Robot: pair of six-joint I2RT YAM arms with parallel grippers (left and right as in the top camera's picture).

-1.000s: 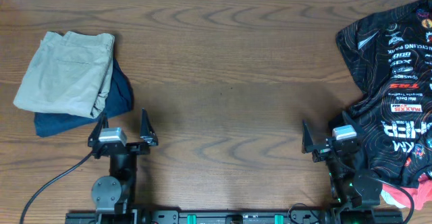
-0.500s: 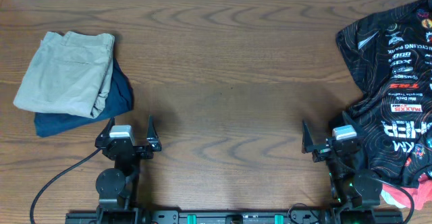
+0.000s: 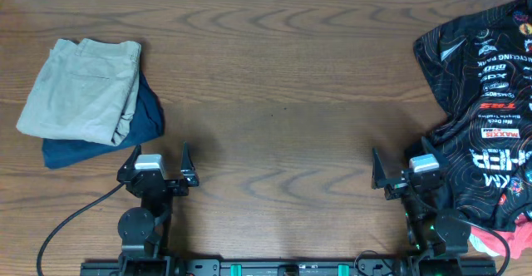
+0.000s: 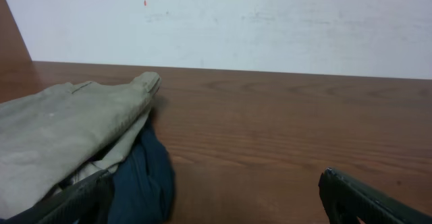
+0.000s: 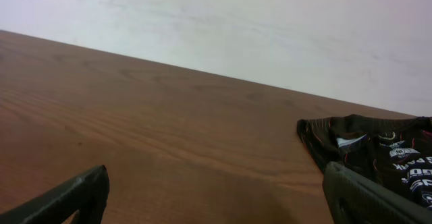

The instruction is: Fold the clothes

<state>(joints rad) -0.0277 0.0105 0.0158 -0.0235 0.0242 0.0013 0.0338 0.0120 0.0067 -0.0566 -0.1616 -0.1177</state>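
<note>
A folded khaki garment (image 3: 83,89) lies on top of a folded navy garment (image 3: 145,118) at the table's left; both also show in the left wrist view, khaki (image 4: 61,129) over navy (image 4: 145,180). A crumpled black printed jersey (image 3: 486,93) lies unfolded at the right edge, with its corner in the right wrist view (image 5: 368,146). My left gripper (image 3: 158,164) is open and empty near the front edge, just in front of the folded pile. My right gripper (image 3: 403,170) is open and empty, just left of the jersey.
A red and white piece of cloth (image 3: 503,239) peeks out under the jersey at the front right corner. A black cable (image 3: 66,226) runs from the left gripper. A white wall stands behind the wooden table (image 3: 283,85).
The left gripper shifted slightly right and toward the front edge between one second ago and half a second ago, then stayed still. The right arm and the clothes have not moved.
</note>
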